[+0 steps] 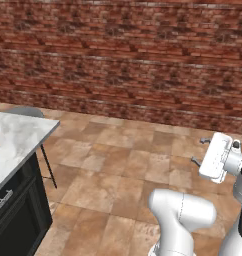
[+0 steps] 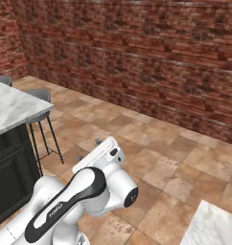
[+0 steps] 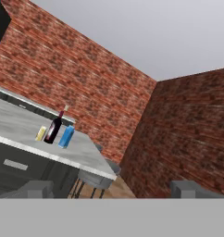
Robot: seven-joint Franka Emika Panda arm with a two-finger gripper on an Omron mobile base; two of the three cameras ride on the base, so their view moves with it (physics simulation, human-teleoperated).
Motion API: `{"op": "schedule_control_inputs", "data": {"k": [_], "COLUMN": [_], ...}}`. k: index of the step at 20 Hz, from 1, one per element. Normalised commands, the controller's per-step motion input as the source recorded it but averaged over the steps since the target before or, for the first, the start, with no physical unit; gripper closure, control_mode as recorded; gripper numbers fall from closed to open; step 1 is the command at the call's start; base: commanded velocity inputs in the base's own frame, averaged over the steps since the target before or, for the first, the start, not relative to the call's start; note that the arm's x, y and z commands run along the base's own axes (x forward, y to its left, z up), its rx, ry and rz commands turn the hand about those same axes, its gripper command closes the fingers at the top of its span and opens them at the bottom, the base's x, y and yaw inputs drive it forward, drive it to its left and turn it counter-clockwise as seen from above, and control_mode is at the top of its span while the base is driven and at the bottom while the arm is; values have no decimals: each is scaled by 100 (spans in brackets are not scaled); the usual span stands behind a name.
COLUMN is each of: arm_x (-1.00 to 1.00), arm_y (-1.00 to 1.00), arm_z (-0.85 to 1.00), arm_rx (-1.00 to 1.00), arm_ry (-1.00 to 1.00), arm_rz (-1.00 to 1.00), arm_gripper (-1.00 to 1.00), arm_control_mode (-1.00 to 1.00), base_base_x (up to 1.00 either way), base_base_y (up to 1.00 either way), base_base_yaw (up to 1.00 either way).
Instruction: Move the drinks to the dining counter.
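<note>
A: Hand view has the wine bottle [image 3: 54, 128], pale-yellow jar [image 3: 41, 133] and blue carton [image 3: 66, 137] grouped on a marble counter [image 3: 81, 155] near its stool-side end. Moved yet?

B: I can't tell which counter that is, so I judge nothing confirmed delivered. The claw [image 3: 112, 189] stands wide and empty.

A: Any writing?

B: The bottle's label is too small to read.

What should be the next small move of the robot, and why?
Probably drive the base toward the marble counter: the wine bottle, blue carton and pale-yellow jar stand there, far ahead of the open, empty gripper.
</note>
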Motion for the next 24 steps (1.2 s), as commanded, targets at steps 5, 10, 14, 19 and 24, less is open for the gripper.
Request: {"op": "schedule_control_inputs", "data": {"k": [5, 10, 14, 19, 24], "arm_x": [0, 0, 0, 0, 0], "arm_y": [0, 0, 0, 0, 0], "arm_z": [0, 0, 0, 0, 0], "arm_rx": [0, 0, 0, 0, 0], "arm_ry": [0, 0, 0, 0, 0], "arm_rz": [0, 0, 0, 0, 0], "arm_gripper": [-100, -100, -100, -100, -100], "arm_control_mode": [100, 100, 100, 100, 100], "base_base_x": [-100, -100, -100, -89, -26], "base_base_y": [49, 60, 67, 50, 31], "base_base_yaw": [-41, -17, -9, -26, -71]}}
